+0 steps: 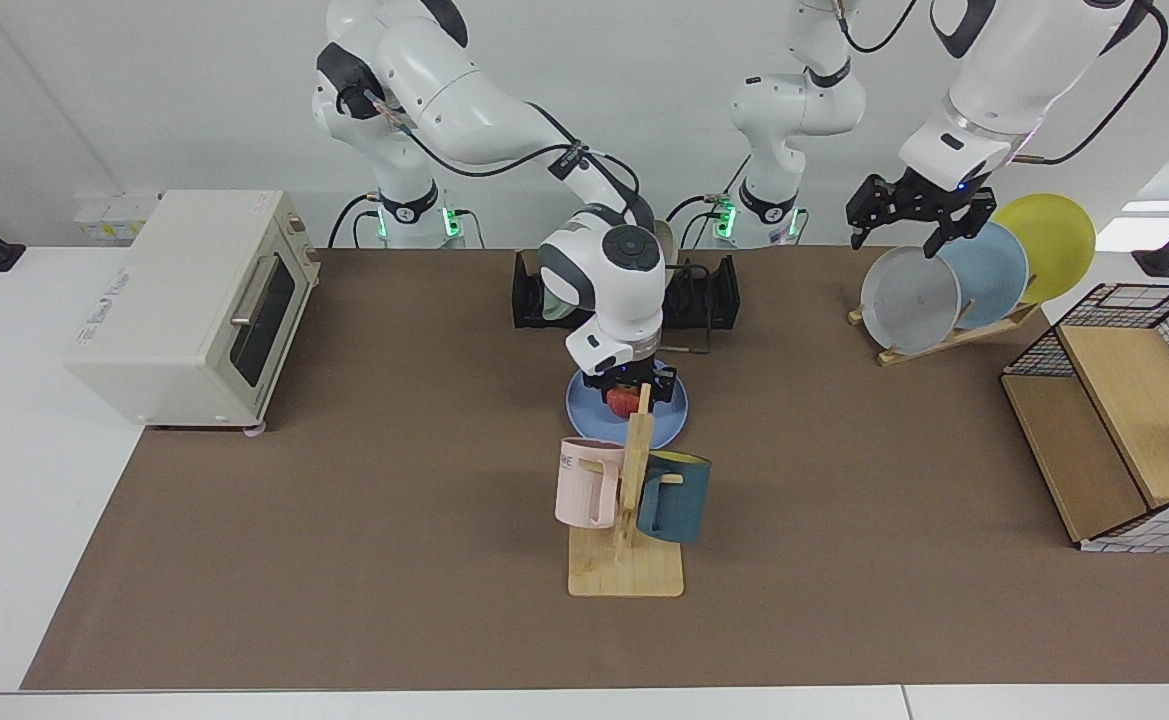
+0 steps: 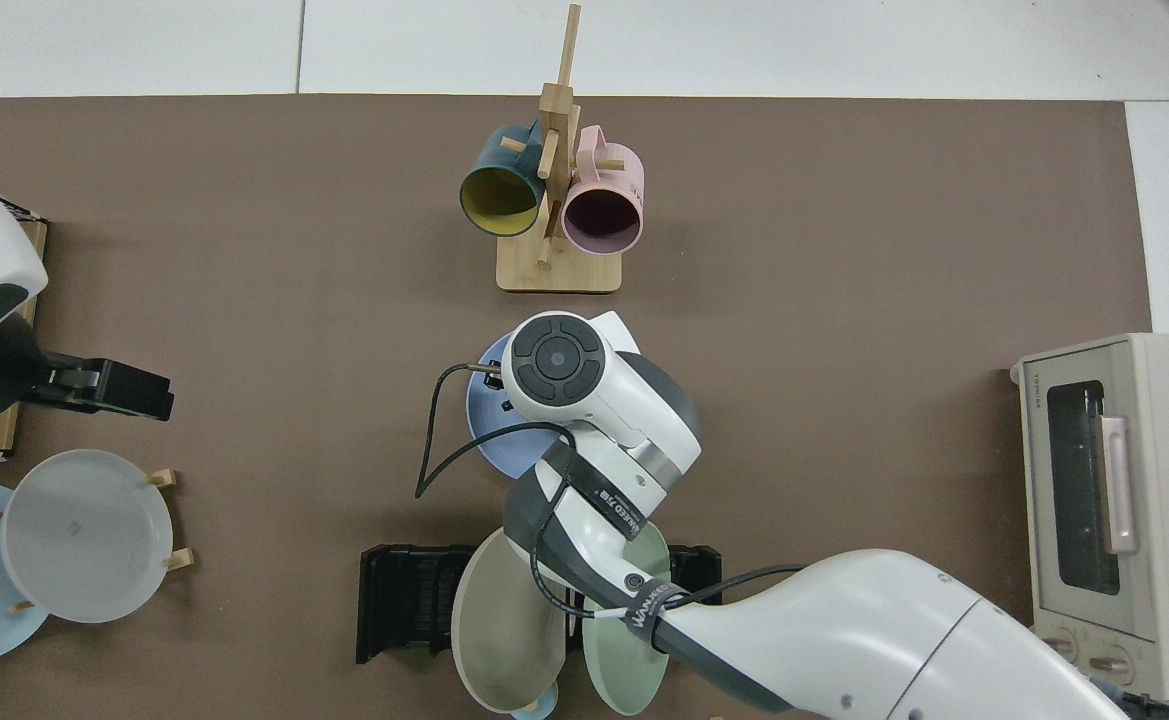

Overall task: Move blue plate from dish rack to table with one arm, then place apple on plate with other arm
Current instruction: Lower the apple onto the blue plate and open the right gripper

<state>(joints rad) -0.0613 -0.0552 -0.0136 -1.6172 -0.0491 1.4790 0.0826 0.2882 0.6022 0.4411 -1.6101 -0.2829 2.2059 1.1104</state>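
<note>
One large white table carries a broad brown matte mat. Two white jointed arms work above it. One boxy cream toaster oven sits near the mat's edge. One low black slotted dish rack holds two upright plates, taupe and pale green, in the top view. A slanted wooden stand bears three round plates: grey, sky-blue, yellow. One round periwinkle-blue plate lies flat on the mat in front of the rack. One wooden mug tree hangs two mugs, pink and teal. The right gripper is low over the blue plate, fingers closed around the small red apple. The left gripper hovers above the grey plate, fingers spread and empty.
</note>
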